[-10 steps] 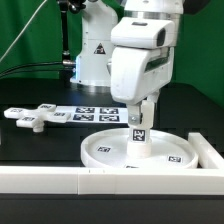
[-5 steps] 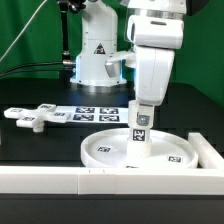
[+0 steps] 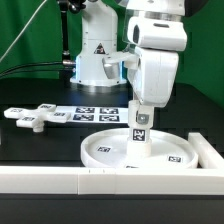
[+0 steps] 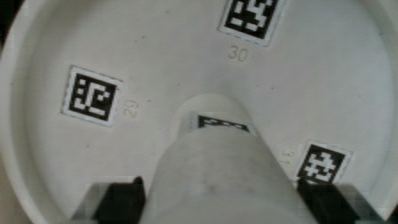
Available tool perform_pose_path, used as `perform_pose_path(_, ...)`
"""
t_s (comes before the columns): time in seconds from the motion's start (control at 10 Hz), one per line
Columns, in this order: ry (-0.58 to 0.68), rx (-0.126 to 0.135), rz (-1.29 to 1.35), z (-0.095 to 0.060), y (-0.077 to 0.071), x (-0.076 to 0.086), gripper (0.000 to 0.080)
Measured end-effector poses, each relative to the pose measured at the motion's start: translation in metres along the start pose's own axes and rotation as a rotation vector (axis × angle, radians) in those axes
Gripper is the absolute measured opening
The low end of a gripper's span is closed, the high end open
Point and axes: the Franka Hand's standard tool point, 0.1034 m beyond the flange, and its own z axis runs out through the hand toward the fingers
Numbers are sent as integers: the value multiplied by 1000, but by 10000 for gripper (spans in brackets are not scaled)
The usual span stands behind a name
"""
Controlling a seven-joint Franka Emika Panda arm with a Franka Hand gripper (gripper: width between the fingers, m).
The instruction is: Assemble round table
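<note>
The large rimmed round disc (image 3: 138, 148) lies flat on the black table at the exterior view's right. The short cylindrical leg (image 3: 140, 127) stands upright on the middle of the disc. My gripper (image 3: 141, 106) is shut on the top of the leg. In the wrist view the leg (image 4: 217, 150) runs between my two dark fingers (image 4: 121, 199), over the disc's marked face (image 4: 107, 60). The flat cross-shaped piece (image 3: 32, 116) lies apart on the table at the exterior view's left.
The marker board (image 3: 88, 113) lies behind the disc. A long white border wall (image 3: 100, 180) runs along the front and turns back at the exterior view's right (image 3: 210, 152). The arm's base (image 3: 95, 55) stands at the back.
The arm's wrist has swung toward the exterior view's right and straightened above the leg. The leg stays upright on the disc, held.
</note>
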Motion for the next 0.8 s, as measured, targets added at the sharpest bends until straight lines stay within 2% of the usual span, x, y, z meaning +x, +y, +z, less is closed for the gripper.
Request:
perform_pose_path(0.3,0,0,45,0,0,0,405)
perform_pose_path(0.7,-1,5,526,-1,-1,4,406)
perform_pose_path(0.8,-6,14,618,-1,-2,4,406)
